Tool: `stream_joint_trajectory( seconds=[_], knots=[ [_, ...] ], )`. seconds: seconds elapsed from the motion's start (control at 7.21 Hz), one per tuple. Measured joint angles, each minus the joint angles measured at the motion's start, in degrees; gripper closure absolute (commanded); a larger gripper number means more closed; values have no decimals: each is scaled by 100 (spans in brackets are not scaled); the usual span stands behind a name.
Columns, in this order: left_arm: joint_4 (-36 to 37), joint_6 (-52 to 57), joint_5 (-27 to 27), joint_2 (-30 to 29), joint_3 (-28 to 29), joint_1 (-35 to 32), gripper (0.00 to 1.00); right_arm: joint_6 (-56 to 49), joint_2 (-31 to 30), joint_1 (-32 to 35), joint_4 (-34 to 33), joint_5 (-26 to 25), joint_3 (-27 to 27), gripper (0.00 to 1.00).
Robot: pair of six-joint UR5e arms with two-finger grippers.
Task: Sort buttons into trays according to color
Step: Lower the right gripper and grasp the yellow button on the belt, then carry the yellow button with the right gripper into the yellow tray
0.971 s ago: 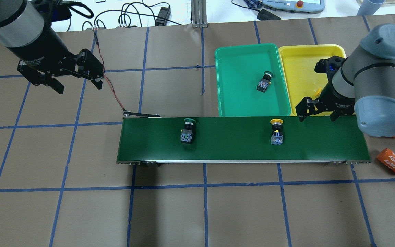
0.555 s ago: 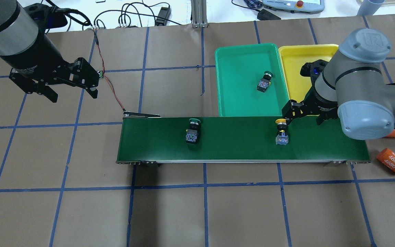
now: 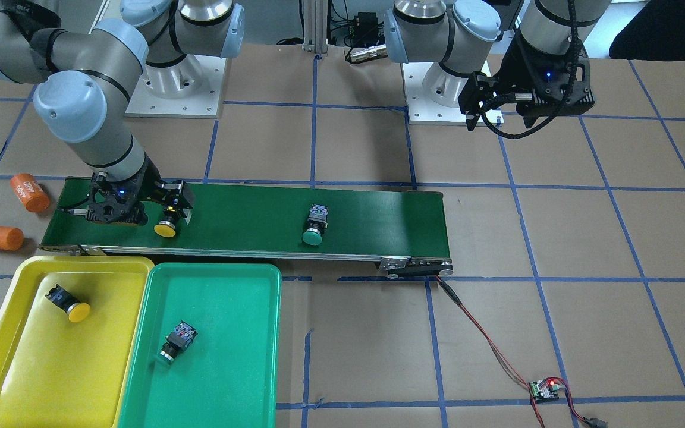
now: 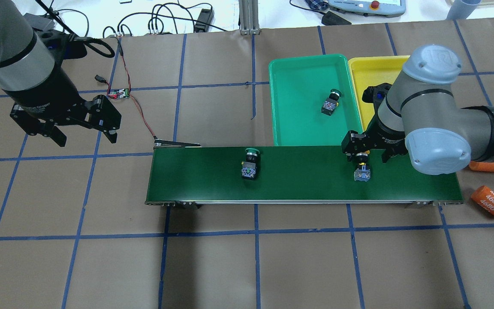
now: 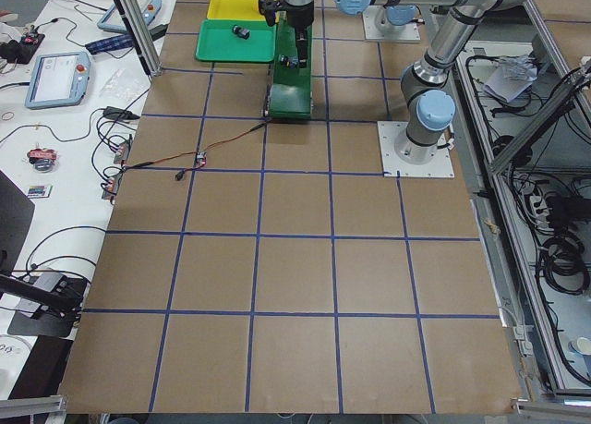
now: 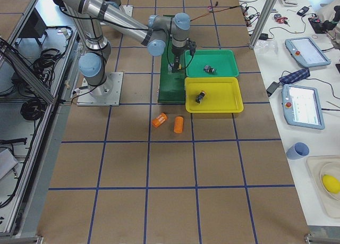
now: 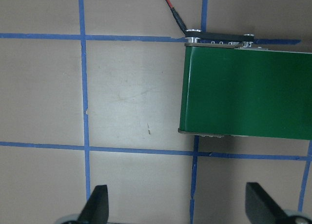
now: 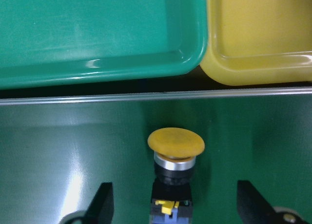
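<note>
- Pick step: my right gripper (image 8: 175,203), spread wide and empty, straddles the yellow mushroom-capped push-button switch (image 8: 175,142).
- Next I'd lower, pinch its body, then carry it to the shallow yellow plastic tray (image 8: 258,63) at one o'clock.

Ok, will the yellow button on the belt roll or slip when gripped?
The yellow button looks rigid, hard plastic. Lying sideways with a round cap, it may pivot. The right gripper straddles its blocky body, probably a steady hold.
</note>
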Motion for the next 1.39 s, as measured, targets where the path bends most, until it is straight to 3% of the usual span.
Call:
stream_joint_trajectory(
  seconds=[0.42, 0.55, 0.97, 1.11, 1.25, 1.39],
  knots=[
    [-8, -18, -71, -8, 176, 0, 0, -3, 216, 22, -31, -120, -7, 76],
    [-22, -20, -70, -21, 201, 0, 0, -25, 253, 23, -30, -193, -24, 86],
    [-66, 45, -12, -20, 214, 0, 0, -31, 331, 23, -35, -328, -291, 84],
    [-69, 51, -9, -19, 210, 0, 0, -44, 484, 20, -22, -380, -615, 83],
    [-69, 52, -9, -18, 207, 0, 0, -68, 759, 7, 20, -492, -1089, 70],
    [-69, 51, -9, -14, 199, 0, 0, -112, 1136, -11, 77, -579, -1626, 67]
  ],
)
